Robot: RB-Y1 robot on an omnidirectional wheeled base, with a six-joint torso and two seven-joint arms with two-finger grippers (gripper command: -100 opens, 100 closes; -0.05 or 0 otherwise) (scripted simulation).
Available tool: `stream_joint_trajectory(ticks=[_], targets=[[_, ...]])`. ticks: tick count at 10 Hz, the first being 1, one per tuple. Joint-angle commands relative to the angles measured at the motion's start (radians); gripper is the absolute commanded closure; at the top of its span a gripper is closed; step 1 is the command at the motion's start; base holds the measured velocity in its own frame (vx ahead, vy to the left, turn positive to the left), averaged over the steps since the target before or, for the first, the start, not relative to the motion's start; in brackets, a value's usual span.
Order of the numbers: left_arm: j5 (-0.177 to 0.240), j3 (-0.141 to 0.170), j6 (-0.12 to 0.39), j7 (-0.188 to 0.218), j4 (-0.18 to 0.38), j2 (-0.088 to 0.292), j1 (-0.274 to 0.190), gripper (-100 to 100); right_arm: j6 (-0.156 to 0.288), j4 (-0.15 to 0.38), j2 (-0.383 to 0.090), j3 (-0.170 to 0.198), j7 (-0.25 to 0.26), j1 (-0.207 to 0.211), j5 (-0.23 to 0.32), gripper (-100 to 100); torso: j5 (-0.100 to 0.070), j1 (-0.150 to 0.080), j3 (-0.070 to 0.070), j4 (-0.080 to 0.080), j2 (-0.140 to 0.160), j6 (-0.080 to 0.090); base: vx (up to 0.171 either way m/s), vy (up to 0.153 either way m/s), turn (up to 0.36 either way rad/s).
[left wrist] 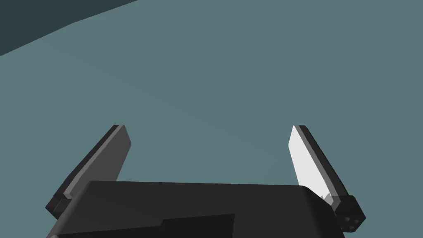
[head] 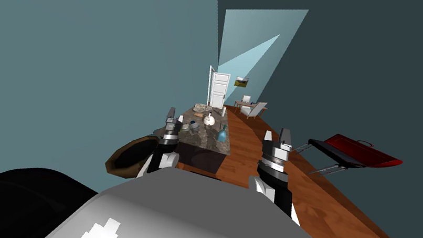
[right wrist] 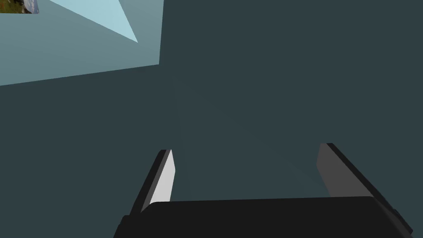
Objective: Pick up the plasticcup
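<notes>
Head view: small grey cup (head: 193, 127) on the mottled surface (head: 208, 141), near a blue bottle (head: 222, 135); its axis is too small to tell. Left gripper (left wrist: 208, 126) and right gripper (right wrist: 245, 148) are both wide and empty.

The room I see is dim. The left wall (head: 61, 22) is dull blue-grey and the right wall (head: 400, 59) is darker. A pale patch of light (head: 250, 54) lies on the far wall (head: 252, 20). The wood floor (head: 338, 220) glows warm. My head view stretches the walls toward its corners.
</notes>
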Motion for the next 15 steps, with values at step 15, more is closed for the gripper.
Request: stream_joint_trajectory(ticks=[15], targets=[[0.063,0.004,0.275,0.01,0.316,0.357,-0.286,-100,0.0,0.0,0.0,0.0,0.0,0.0,0.0,0,-0.001,-0.004,0.001,0.0,0.002,0.0,-0.028,-0.055,0.049]])
